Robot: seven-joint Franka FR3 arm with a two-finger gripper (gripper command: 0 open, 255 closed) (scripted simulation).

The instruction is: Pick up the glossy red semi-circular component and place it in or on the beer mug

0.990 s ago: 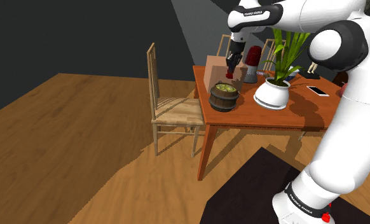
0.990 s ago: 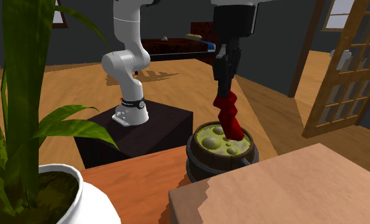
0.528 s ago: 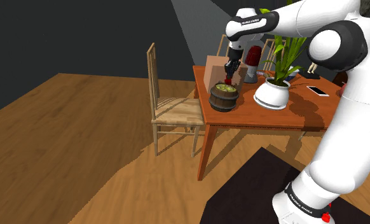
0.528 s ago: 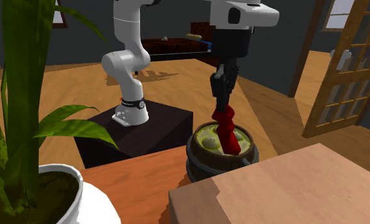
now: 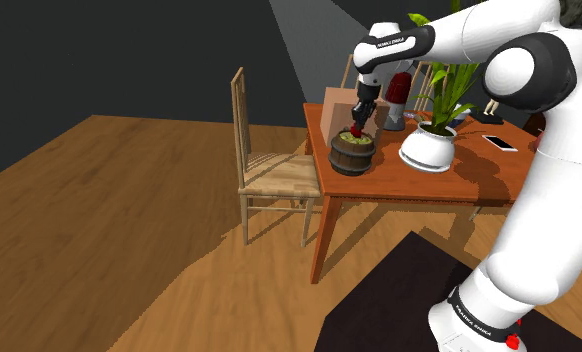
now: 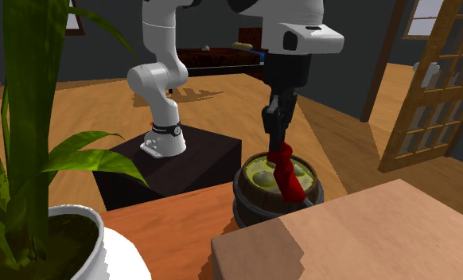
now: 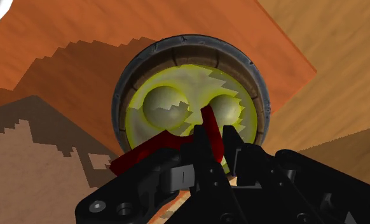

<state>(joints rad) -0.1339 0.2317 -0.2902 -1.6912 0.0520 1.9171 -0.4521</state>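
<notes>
The glossy red curved piece (image 6: 288,171), clasped by the black two-finger gripper (image 6: 278,137), holds its lower end over the rim of the dark barrel-shaped beer mug (image 6: 248,197). Placing step, I judge; next the jaws should open.

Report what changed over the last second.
The gripper came down, carrying the red piece lower until its lower end reaches the top of the mug. The piece stays clasped. Mug, white plant pot and table stayed put.
</notes>
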